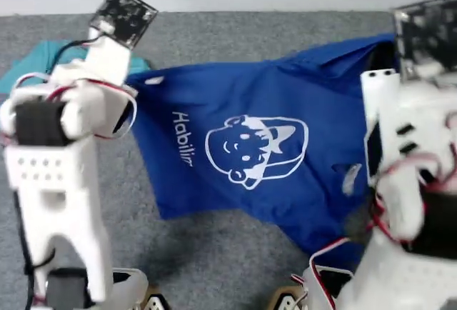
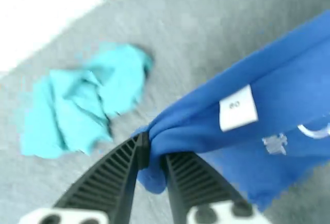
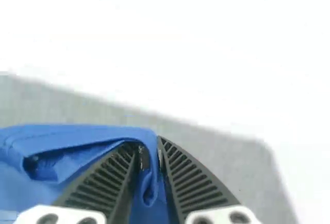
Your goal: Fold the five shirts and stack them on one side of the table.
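Ribbed black fingers of the left gripper (image 2: 153, 149) pinch a bunched fold of the blue shirt (image 2: 268, 74) near its white label (image 2: 237, 108), the jaws almost closed with only cloth between them. Just beyond, a crumpled teal shirt (image 2: 82, 105) lies on the grey table covering (image 2: 206, 22), apart from the blue one. The right gripper (image 3: 149, 149) likewise clamps a folded edge of the blue shirt, jaws narrowed onto the fabric, near the table's far edge. From above, the blue shirt stretches above the middle of the table between the two white arms, printed side up, a white cartoon face (image 1: 255, 149) at its centre and white lettering beside it. The left arm (image 1: 57, 181) stands at the shirt's labelled end, next to the teal shirt in the table's far corner. The right arm (image 1: 403, 131) covers the opposite end. The blue shirt's near edge hangs in the air toward the arms' bases.
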Action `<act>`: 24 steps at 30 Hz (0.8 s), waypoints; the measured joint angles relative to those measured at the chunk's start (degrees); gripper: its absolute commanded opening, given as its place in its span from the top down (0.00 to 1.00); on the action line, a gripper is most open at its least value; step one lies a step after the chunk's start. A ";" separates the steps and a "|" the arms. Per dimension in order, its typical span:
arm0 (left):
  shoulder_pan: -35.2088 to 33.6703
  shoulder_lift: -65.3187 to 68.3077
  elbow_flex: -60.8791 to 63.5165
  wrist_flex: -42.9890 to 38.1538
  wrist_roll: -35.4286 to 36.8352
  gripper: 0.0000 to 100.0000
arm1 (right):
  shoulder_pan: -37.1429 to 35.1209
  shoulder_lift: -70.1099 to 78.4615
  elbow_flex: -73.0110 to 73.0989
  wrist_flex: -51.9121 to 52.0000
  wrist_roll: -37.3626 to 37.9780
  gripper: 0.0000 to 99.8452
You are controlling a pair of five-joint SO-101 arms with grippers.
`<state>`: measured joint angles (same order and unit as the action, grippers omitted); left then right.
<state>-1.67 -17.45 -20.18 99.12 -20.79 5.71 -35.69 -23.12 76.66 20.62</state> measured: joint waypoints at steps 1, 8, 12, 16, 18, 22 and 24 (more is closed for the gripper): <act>0.00 -1.41 -0.62 0.00 0.00 0.99 | 0.00 -0.26 -1.85 0.00 0.00 0.99; 0.00 -10.29 -5.36 0.09 0.00 0.99 | 0.00 -1.05 -16.97 1.05 0.00 0.99; 0.00 -15.82 -6.59 0.44 0.00 0.99 | 0.00 -2.29 -25.93 5.10 0.00 0.99; 0.00 -21.54 -6.68 0.44 0.00 0.99 | 0.44 -2.20 -31.38 8.35 0.00 0.99; 0.00 -24.79 -6.68 0.44 0.00 0.99 | 0.53 -2.29 -33.05 9.23 0.00 0.99; -0.18 -29.10 -6.68 0.44 0.00 0.99 | 0.53 -2.29 -35.69 9.67 0.00 0.99; 0.00 -30.07 -6.68 0.44 0.00 0.99 | 0.53 -2.29 -36.57 9.67 0.00 0.99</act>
<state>-1.67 -47.52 -26.86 99.56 -20.79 6.24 -37.98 -59.69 86.33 20.62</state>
